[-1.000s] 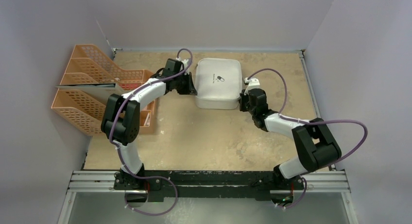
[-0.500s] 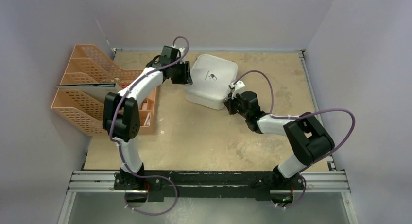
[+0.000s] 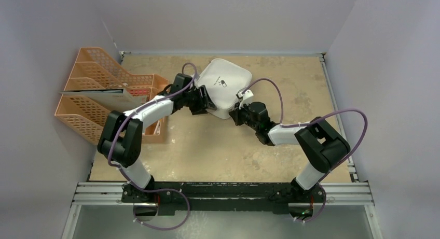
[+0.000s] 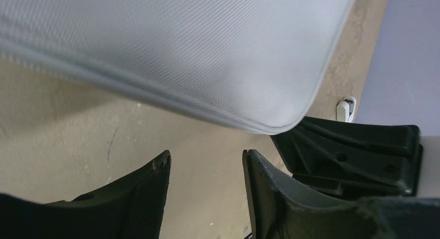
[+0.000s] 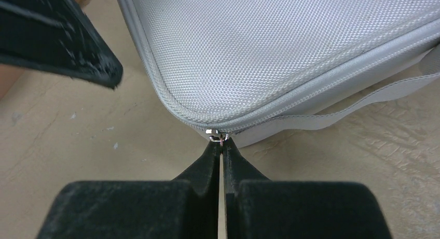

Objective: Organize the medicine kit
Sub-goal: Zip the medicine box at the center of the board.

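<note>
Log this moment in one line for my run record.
pale grey-white rounded-square soft-shell medicine kit: lid down | right gripper: shut on metal zip pull | left gripper: open, beside kit

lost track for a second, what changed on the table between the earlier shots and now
The medicine kit turned clockwise, seen from above, and slid a little left, pulled by the right tool, which stayed shut on the zip pull at its near corner. The left tool opened and moved to the kit's near-left side. The orange trays stayed put.
</note>
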